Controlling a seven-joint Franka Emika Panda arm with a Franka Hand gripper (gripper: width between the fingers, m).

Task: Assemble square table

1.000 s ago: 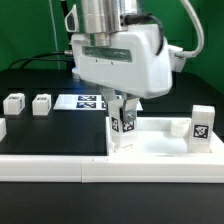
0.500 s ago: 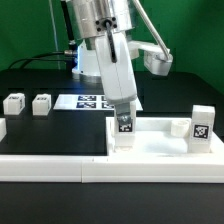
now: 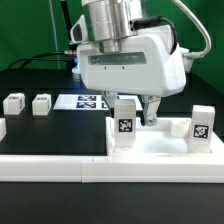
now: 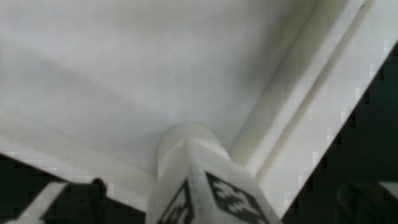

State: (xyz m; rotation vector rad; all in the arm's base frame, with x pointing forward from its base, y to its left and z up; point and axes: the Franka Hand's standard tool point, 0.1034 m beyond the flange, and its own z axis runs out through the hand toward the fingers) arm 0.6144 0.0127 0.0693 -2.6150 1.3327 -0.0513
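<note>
White leg upright on slab, loose legs only in exterior view

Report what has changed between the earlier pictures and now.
The gripper twisted round on the short white blocky tagged leg, then turned back and shifted toward the exterior view's right. Its jaws now look open, one finger clear of the leg, so it seems released. Unchanged: that leg upright on the large white plastic square slab, the other tagged leg, two small loose legs, the marker board.
</note>
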